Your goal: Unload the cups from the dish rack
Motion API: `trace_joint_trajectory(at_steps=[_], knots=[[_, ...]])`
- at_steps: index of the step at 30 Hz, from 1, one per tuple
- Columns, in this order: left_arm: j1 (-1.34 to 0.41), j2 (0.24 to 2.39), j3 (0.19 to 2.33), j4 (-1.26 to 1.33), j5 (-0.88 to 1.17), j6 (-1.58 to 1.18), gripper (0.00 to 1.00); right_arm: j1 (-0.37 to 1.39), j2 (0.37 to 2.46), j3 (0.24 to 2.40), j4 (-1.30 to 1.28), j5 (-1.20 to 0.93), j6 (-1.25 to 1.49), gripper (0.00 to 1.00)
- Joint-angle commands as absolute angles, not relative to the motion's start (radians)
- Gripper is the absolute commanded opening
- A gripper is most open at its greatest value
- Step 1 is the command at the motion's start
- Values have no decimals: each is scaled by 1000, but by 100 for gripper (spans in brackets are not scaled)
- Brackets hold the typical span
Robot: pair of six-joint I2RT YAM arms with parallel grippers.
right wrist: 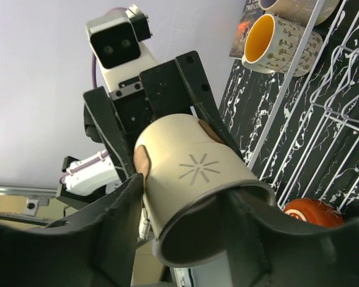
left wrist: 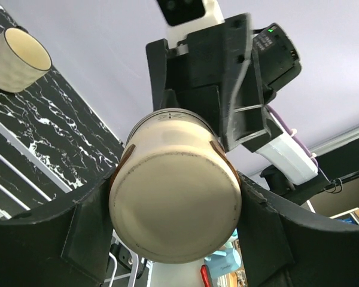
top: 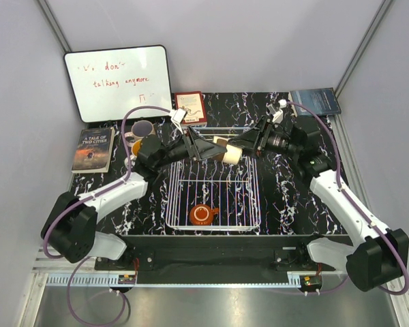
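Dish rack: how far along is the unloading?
Done: two mugs stand on the table left of the dish rack, one right of it. In hand: the cream mug, gripped by the left gripper over the rack, with the right gripper closing on it. Left: the orange-red mug, sitting in the rack.

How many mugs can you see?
5: cream mug between left gripper and right gripper; orange-red mug in the dish rack; pale mug and yellow-lined mug on the table left of it; speckled mug also on the table, left wrist view only. Arms may hide others.

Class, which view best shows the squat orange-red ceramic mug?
Top external: the whole squat orange-red ceramic mug sits in the white wire dish rack. Right wrist catches only part of it; left wrist misses it.
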State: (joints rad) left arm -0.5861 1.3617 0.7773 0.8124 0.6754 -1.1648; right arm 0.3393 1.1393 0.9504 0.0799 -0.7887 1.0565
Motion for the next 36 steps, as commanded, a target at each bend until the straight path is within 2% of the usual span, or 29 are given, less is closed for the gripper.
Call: trace_joint_trajectory(at_steps=[1, 2, 3, 6, 7, 11, 14, 15, 16, 19, 22, 25, 27, 30, 31, 32, 34, 36], knots=[[-604, 1379, 793, 949, 715, -1198, 0, 359, 1164, 1015, 163, -825, 1058, 47], [-606, 1382, 792, 957, 718, -1201, 0, 362, 1166, 1014, 164, -827, 1058, 42], [-606, 1384, 790, 959, 718, -1203, 0, 362, 1169, 1012, 166, -830, 1058, 32], [-606, 1385, 790, 948, 721, -1195, 0, 367, 1161, 1002, 166, -836, 1058, 16], [-606, 1385, 793, 942, 722, -1193, 0, 367, 1152, 996, 166, -839, 1058, 1], [-604, 1391, 808, 864, 719, -1167, 0, 367, 1120, 985, 129, -838, 1043, 0], [-601, 1402, 822, 803, 718, -1140, 36, 367, 1083, 994, 68, -812, 997, 0], [-600, 1405, 833, 779, 716, -1122, 59, 367, 1060, 1006, 46, -801, 980, 0], [-595, 1410, 838, 731, 715, -1114, 71, 367, 1048, 1015, 23, -783, 965, 0], [-578, 1416, 856, 631, 707, -1083, 89, 367, 1014, 1045, -58, -753, 920, 0], [-558, 1417, 873, 542, 681, -1055, 99, 367, 988, 1066, -110, -720, 890, 0], [-529, 1419, 874, 464, 652, -1045, 99, 367, 971, 1103, -201, -651, 827, 0], [-512, 1420, 877, 416, 646, -1037, 99, 367, 973, 1164, -349, -573, 737, 0], [-494, 1419, 900, 252, 605, -981, 99, 367, 1035, 1264, -642, -257, 592, 0], [-494, 1414, 911, 142, 559, -956, 99, 367, 1061, 1285, -708, -62, 562, 0], [-495, 1408, 919, 96, 533, -936, 99, 367, 1089, 1301, -817, 39, 504, 0], [-495, 1379, 917, 4, 476, -899, 99, 364, 1163, 1304, -882, 276, 462, 0], [-497, 1335, 910, -52, 440, -862, 99, 341, 1221, 1284, -929, 388, 440, 0]])
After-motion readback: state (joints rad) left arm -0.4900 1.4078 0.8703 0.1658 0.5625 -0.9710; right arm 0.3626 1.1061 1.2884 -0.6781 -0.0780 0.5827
